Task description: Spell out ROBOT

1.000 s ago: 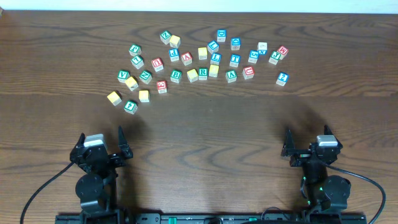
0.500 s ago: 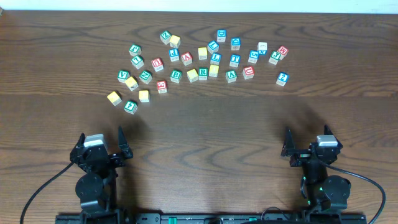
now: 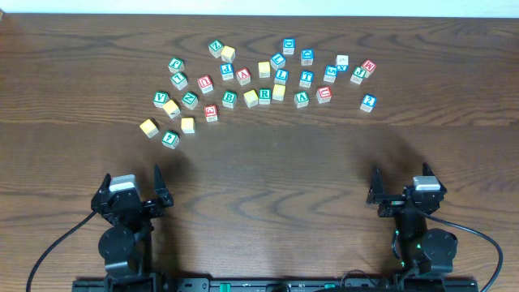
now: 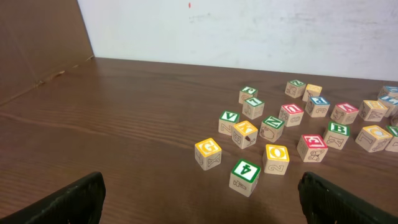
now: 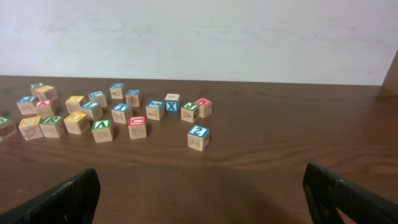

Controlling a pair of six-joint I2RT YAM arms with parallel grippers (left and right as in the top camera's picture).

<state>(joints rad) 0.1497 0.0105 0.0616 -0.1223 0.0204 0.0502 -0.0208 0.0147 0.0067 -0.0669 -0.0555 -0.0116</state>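
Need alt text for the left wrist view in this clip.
Wooden alphabet cubes lie scattered on a dark wooden table, the nearest a green 4 cube beside a yellow O cube and a yellow G cube. The left gripper is open and empty, its fingers framing the bottom corners; a white wall stands behind.

Green R cube (image 3: 264,95) amid scattered blocks (image 3: 368,102), left end effector (image 3: 132,180) and right end effector (image 3: 400,180) spread wide

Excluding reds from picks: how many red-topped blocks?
5 red blocks: two left of centre, one nearer the arms, one right of centre, one far right. None looks hidden.
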